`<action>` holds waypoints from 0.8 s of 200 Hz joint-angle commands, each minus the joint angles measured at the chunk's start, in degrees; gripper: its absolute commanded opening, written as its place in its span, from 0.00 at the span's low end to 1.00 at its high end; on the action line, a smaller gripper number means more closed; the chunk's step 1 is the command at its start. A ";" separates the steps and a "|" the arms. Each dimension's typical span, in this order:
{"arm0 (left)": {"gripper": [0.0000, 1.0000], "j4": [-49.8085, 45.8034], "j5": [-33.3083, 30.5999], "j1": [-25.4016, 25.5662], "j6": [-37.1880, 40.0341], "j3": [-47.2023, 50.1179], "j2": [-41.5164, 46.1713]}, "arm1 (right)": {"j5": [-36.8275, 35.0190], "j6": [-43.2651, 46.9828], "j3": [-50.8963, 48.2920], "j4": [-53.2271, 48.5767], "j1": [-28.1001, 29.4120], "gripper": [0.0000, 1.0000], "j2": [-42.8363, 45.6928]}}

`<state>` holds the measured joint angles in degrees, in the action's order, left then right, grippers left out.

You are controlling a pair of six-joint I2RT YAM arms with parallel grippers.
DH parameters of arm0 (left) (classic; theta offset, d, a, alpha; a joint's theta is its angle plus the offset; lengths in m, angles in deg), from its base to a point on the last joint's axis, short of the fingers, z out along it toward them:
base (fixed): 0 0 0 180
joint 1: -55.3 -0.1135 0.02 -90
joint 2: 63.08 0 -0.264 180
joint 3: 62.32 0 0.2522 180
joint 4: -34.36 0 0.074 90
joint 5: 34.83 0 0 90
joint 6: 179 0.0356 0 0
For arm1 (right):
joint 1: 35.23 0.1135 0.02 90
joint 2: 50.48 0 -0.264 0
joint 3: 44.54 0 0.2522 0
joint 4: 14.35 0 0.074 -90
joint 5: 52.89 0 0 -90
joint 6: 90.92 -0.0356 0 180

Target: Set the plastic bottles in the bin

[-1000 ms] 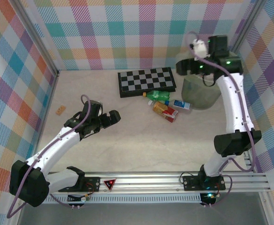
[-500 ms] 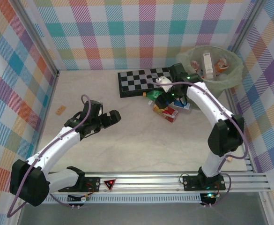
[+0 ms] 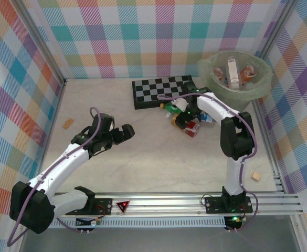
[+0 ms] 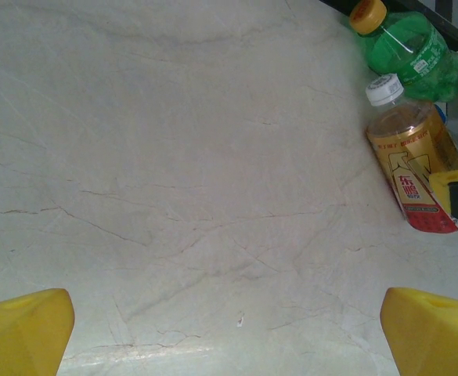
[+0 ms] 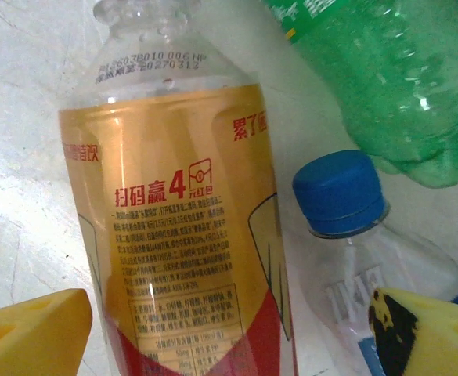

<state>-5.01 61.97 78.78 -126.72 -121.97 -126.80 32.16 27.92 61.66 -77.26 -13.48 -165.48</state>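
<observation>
Left fingers [image 4: 21, 333]: I read them as spread wide, holding nothing. They hang over bare tabletop [image 4: 182, 157] in the left half of the overhead view [image 3: 126, 129], well apart from the bottles.
Right fingers [image 5: 29, 333]: spread apart, low over the bottle cluster just in front of the checkerboard [image 3: 163, 90]. From above I see them at the cluster [image 3: 182, 119]. Nothing is clamped yet.
Amber bottle [image 5: 182, 235]: lying on its side between my right fingers, with a yellow and red label. I see its white cap in the left wrist view [image 4: 412, 168].
Clear bottle [image 5: 393, 274]: blue cap, lying beside the amber bottle. One right finger overlaps its body; I cannot tell if it touches.
Green bottle [image 5: 377, 78]: on its side just beyond the other two, nearest the checkerboard, with an orange cap [image 4: 409, 51].
Bin [image 3: 258, 89]: far right corner, near the cluster but apart from it. I see several bottles already inside [image 3: 232, 73].
Wooden blocks: one near the left wall [image 3: 67, 124], one near the right wall [image 3: 256, 176].
</observation>
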 commanded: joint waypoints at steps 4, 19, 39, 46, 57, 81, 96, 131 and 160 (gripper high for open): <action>1.00 -1.80 -0.66 -0.55 1.33 0.23 1.12 | 1.49 -2.57 -0.27 -2.88 -0.19 0.89 -2.15; 1.00 -1.79 -0.74 -0.57 1.58 0.07 0.92 | 3.15 -3.67 -1.68 -2.39 0.01 0.87 -1.94; 1.00 -1.30 -0.55 -0.55 1.42 0.03 0.32 | 4.31 -4.89 -3.70 -1.31 0.21 0.85 -1.82; 1.00 -1.15 -0.25 -0.55 1.35 0.06 0.00 | 4.09 -5.31 -4.05 -1.17 0.23 0.83 -1.98; 1.00 -1.04 0.02 -0.55 1.31 -0.07 -0.25 | 3.85 -5.89 -4.41 -0.81 0.22 0.80 -2.04; 1.00 -1.06 0.07 -0.55 1.12 -0.26 -0.43 | 4.74 -6.82 -4.81 0.01 0.19 0.72 -1.25; 1.00 -0.94 0.00 -0.55 0.98 -0.29 -0.17 | 5.61 -7.47 -4.10 -0.21 0.20 0.69 -0.60; 1.00 -1.13 0.09 -0.56 0.99 -0.76 -0.37 | 9.29 -10.20 -0.97 -2.15 0.21 0.60 2.32; 1.00 -0.94 0.12 -0.55 0.99 -0.77 -0.48 | 10.77 -12.88 2.18 -4.86 0.22 0.58 5.79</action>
<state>-5.19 61.95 78.78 -126.48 -121.97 -127.09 39.30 18.39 59.32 -79.01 -13.45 -165.18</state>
